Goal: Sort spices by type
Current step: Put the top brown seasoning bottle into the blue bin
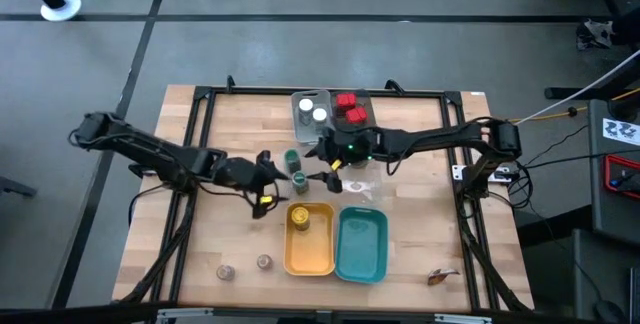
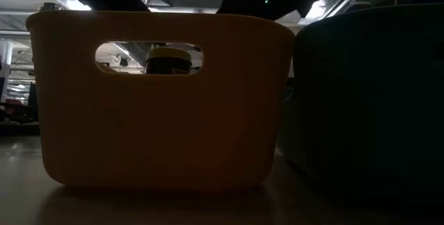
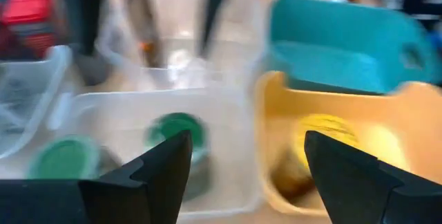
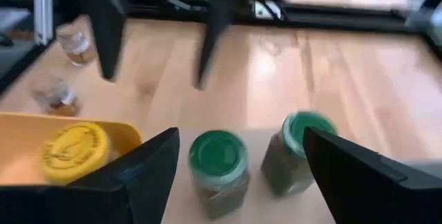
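Two green-lidded spice jars (image 4: 218, 156) (image 4: 298, 133) stand upright in a clear tray (image 3: 228, 113) at mid-table. A yellow-lidded jar (image 4: 72, 151) stands in the yellow tray (image 1: 312, 254), beside the teal tray (image 1: 362, 246). White-lidded jars (image 1: 308, 112) sit in a grey tray and red boxy tins in a darker tray beside it, at the far side. My left gripper (image 3: 245, 141) hovers open at the clear tray's left. My right gripper (image 4: 242, 134) hovers open over the tray from the right. Neither holds anything.
Two small brownish jars (image 1: 226, 272) (image 1: 264, 261) stand on the bare wood near the front left. A small object (image 1: 438, 277) lies near the front right. In the low view the yellow tray's wall (image 2: 159, 114) and the teal tray (image 2: 374, 93) fill the picture.
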Robot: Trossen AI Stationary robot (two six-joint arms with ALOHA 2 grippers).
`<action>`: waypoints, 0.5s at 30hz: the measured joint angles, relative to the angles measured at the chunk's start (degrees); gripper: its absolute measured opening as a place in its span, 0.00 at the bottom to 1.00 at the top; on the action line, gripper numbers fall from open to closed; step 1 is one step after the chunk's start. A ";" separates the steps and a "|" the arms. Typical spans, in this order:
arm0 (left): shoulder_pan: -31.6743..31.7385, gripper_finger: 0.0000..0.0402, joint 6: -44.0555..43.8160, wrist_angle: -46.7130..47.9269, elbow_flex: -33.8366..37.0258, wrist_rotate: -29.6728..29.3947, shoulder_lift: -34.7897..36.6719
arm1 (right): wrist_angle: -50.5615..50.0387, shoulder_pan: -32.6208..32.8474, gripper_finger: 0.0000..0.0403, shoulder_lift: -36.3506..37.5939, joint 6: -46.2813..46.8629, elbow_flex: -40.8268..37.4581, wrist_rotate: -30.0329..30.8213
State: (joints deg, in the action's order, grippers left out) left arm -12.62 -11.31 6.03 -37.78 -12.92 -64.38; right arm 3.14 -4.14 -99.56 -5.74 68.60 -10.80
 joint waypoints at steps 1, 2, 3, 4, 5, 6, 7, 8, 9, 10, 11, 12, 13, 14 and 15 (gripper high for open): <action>-0.85 0.66 0.00 -0.01 0.02 1.27 0.49 | -1.51 0.10 0.76 0.64 1.98 0.00 -0.30; -1.72 0.66 0.04 -0.15 0.02 2.69 0.85 | -2.92 0.15 0.76 1.29 3.88 0.00 -0.34; -2.78 0.66 0.06 -0.08 0.02 3.96 1.12 | -4.07 0.58 0.76 1.96 5.43 0.00 -0.50; -3.95 0.66 0.09 -0.07 0.04 5.08 1.18 | -5.66 0.97 0.76 2.72 6.54 0.00 -0.78; -5.08 0.66 0.15 -0.22 0.04 5.87 1.18 | -7.10 1.55 0.76 3.40 6.98 0.00 -0.86; -6.38 0.66 0.18 -0.27 0.04 6.23 1.17 | -8.43 2.32 0.76 3.97 7.05 0.00 -0.98; -7.76 0.66 0.18 -0.26 0.04 6.29 1.15 | -9.78 3.20 0.76 4.39 7.03 0.00 -1.22; -9.05 0.66 0.18 -0.62 0.04 6.34 0.92 | -11.20 4.20 0.76 4.72 7.01 0.00 -1.28; -10.29 0.66 0.20 -1.17 0.04 6.35 0.73 | -12.23 5.29 0.76 4.90 7.00 0.00 -1.30; -11.60 0.66 0.18 -1.36 0.04 6.39 0.47 | -12.70 6.39 0.76 5.00 7.00 0.00 -1.30; -12.77 0.66 0.17 -1.79 0.04 6.38 0.12 | -13.49 7.51 0.76 5.18 7.00 0.00 -1.30; -13.86 0.66 0.01 -2.75 0.04 6.37 -0.34 | -14.26 8.67 0.76 5.29 6.99 0.00 -1.28; -14.88 0.66 -0.13 -3.82 0.04 6.32 -0.85 | -14.46 9.80 0.76 5.32 6.99 0.00 -1.30; -15.88 0.66 -0.20 -4.64 0.04 6.02 -1.43 | -14.87 11.02 0.76 5.32 6.99 0.00 -1.27; -16.81 0.66 -0.29 -5.76 0.04 5.74 -2.19 | -15.61 12.15 0.76 5.32 6.98 0.00 -1.20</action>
State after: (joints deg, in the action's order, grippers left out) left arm -29.44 -11.60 0.27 -37.74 -7.18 -66.57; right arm -12.47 8.02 -94.24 1.23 68.60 -12.00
